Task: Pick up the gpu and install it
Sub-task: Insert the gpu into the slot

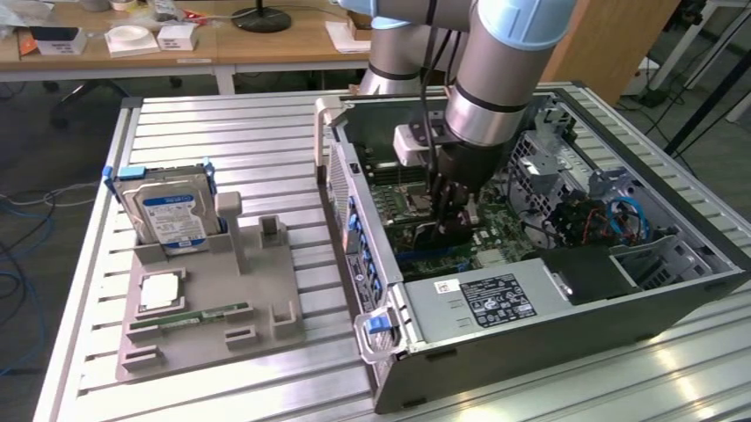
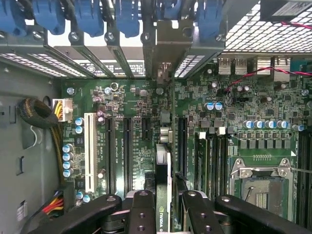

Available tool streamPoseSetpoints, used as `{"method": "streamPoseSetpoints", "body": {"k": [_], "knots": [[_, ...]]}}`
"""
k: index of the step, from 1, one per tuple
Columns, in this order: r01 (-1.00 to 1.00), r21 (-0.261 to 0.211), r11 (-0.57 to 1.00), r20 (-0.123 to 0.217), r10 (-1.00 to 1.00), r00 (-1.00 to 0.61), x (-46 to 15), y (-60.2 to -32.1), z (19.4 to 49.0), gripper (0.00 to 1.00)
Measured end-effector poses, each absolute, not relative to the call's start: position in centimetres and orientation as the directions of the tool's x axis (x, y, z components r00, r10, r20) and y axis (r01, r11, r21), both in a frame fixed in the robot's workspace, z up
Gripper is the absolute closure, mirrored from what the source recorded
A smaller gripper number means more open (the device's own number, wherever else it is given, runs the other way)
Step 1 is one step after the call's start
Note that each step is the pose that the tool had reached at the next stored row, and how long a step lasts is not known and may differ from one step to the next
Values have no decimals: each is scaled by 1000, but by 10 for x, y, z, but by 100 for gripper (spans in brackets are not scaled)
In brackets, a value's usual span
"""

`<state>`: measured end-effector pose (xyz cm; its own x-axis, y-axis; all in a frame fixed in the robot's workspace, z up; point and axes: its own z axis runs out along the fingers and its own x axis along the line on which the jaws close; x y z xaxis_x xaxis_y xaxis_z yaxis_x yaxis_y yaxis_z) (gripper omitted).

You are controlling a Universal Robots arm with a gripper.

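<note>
On the slatted metal surface [image 1: 235, 132] sits an open computer case [image 1: 564, 308]. Inside, over the green motherboard [image 2: 131, 102], the hand [image 2: 165, 204] grips the gpu [image 2: 163, 170] edge-on between narrowed fingers, above the expansion slots [image 2: 127, 146].

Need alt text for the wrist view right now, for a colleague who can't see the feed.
The end effector grips the gpu edge-on between its fingers, over the expansion slots of the green motherboard. The card's metal bracket reaches toward the case's rear slot covers, near a row of blue latches.
</note>
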<state>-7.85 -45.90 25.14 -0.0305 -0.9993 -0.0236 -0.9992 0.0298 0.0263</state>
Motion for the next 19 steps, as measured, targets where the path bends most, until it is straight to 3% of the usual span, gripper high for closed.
{"method": "streamPoseSetpoints", "body": {"k": [19], "knots": [[-999,26,30,-23,-999,-30,-79,-459,249,74]]}}
